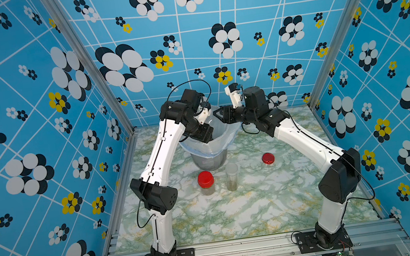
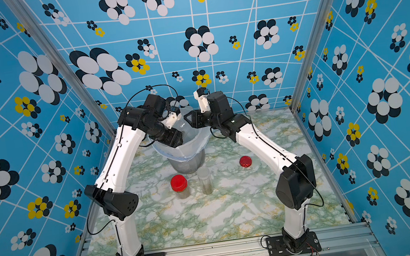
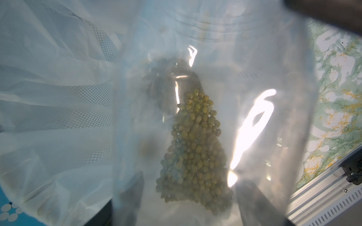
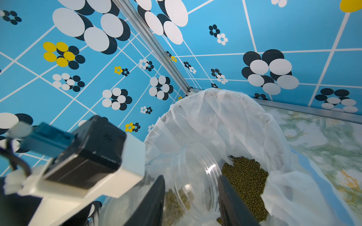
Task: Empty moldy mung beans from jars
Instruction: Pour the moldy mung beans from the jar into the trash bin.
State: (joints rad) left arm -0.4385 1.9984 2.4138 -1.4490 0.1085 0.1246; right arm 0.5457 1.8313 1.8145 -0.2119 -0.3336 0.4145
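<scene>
Left wrist view: clear jar (image 3: 211, 58) tilted over the white bag (image 4: 225, 109)
Your left fingers (image 3: 252, 207) clamp the clear jar, mung beans (image 3: 195, 152) piled inside it; loose beans (image 4: 246, 176) lie in the white bag. Right fingers (image 4: 233, 199) sit either side of its mouth, can't tell if they're squeezing. Red-lidded jar (image 1: 206, 184) and tall jar (image 1: 232, 176) stand on the worktop (image 1: 237, 211).

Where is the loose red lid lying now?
In both top views the loose red lid lies flat on the table, on the robot's right, nearest the tall jar.
</scene>
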